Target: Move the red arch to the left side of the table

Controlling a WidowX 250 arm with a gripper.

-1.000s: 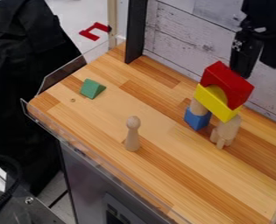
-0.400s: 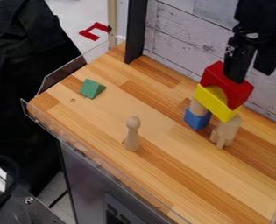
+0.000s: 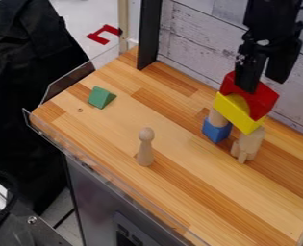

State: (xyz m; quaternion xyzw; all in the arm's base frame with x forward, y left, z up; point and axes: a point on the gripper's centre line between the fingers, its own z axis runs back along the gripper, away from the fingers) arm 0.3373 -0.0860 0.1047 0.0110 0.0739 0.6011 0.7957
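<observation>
My gripper (image 3: 263, 85) hangs at the upper right with its fingers open and pointing down. One finger overlaps the top of the red arch (image 3: 261, 102) from this viewpoint; the other is farther right, at the arch's back side. Whether either touches it, I cannot tell. The arch rests on a yellow block (image 3: 238, 113), on top of a stack at the right of the wooden table (image 3: 173, 190). Under the yellow block are a wooden cylinder (image 3: 216, 118) above a blue block (image 3: 216, 130) on one side and wooden pieces (image 3: 248, 144) on the other.
A wooden peg figure (image 3: 145, 148) stands upright mid-table. Toward the left end lies a green triangular block (image 3: 101, 97). A black post (image 3: 149, 36) rises at the back edge beside the whitewashed board wall (image 3: 198, 38). A clear rim (image 3: 108, 175) borders the front.
The gripper has moved left and down in the view, from above and behind the red arch to over it. The stack and the other blocks stand where they were.
</observation>
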